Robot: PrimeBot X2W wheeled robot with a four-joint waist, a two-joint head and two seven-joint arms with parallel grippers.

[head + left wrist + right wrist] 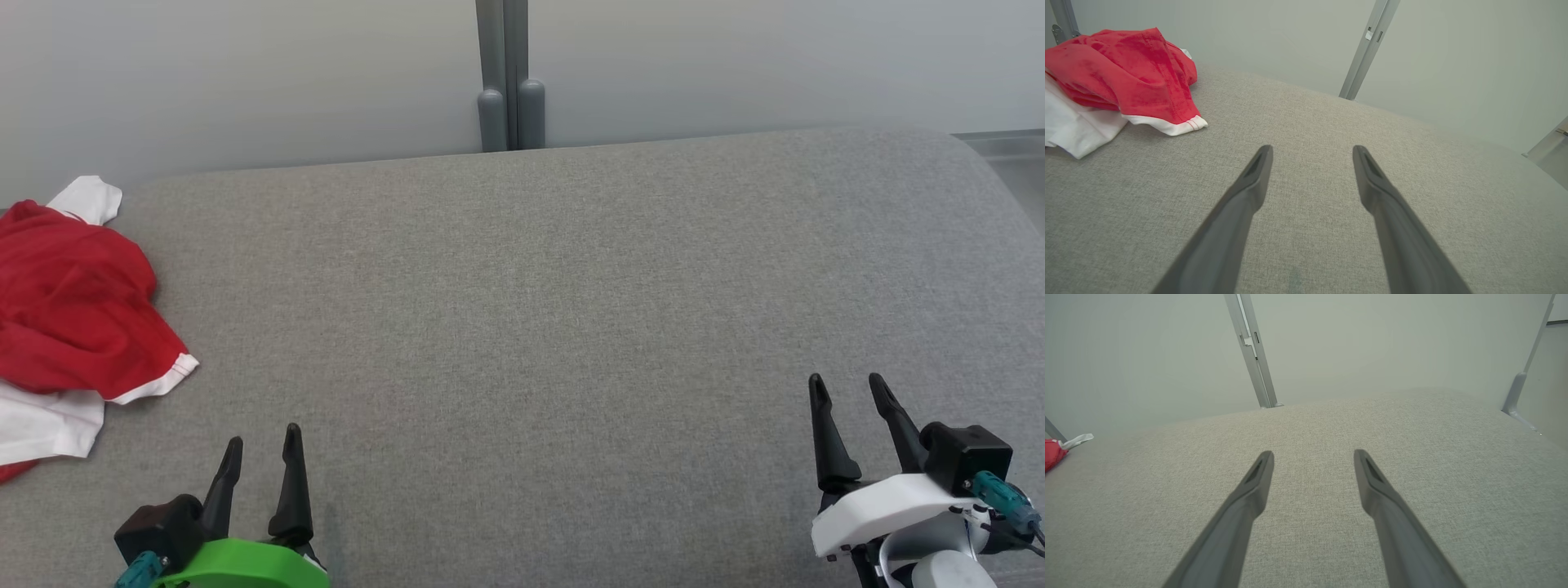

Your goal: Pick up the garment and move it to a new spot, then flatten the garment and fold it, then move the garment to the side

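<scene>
A crumpled red garment (pixel 73 314) with white trim lies bunched at the far left of the grey fabric surface (pixel 539 310). The left wrist view shows the garment (pixel 1126 69) at upper left, its white hem nearest the fingers. A small piece of the garment (pixel 1055 451) peeks in at the left edge of the right wrist view. My left gripper (pixel 263 441) stands open at the lower left, to the right of and nearer than the garment, holding nothing. My right gripper (pixel 849 388) is open at the lower right, far from the garment. Both hover over bare fabric (pixel 1312 151) (pixel 1312 455).
A pale wall runs behind the surface, with a grey vertical post (pixel 508 77) at its middle. The surface's right end curves down near a metal frame piece (pixel 1515 396). Grey fabric stretches wide between the two grippers.
</scene>
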